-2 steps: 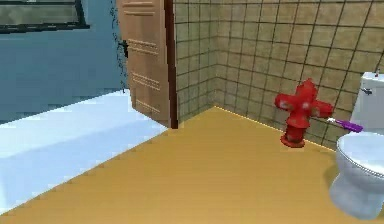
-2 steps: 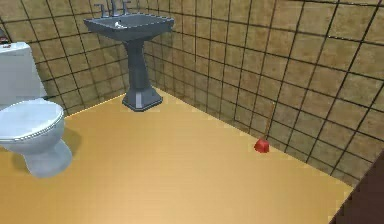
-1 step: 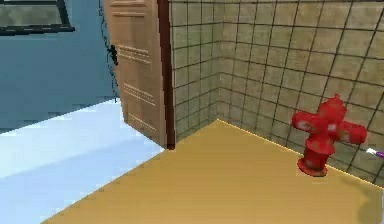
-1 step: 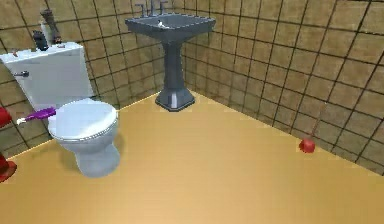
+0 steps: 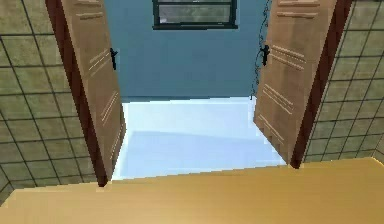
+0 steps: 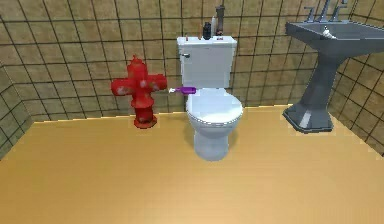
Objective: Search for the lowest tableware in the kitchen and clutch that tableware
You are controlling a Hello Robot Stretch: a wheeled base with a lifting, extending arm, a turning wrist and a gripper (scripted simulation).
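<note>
A tan floor (image 6: 100, 180) is stretching beneath a white porcelain toilet (image 6: 213, 105), a red hydrant (image 6: 140, 90) and a grey pedestal sink (image 6: 325, 60). Brown wooden doors (image 5: 95, 80) are standing open. I cannot tell where the tableware is or how the fingers are set.

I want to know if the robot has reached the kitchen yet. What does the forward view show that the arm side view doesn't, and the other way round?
Forward view: a left door and a right door, both wooden and standing open, and beyond them a pale floor, a blue wall and a dark-framed window.
Arm side view: a white toilet, a red hydrant-shaped thing beside it, and a grey pedestal sink.
Both: a tan floor and brown tiled walls.
These fixtures suggest a bathroom rather than a kitchen.
</note>
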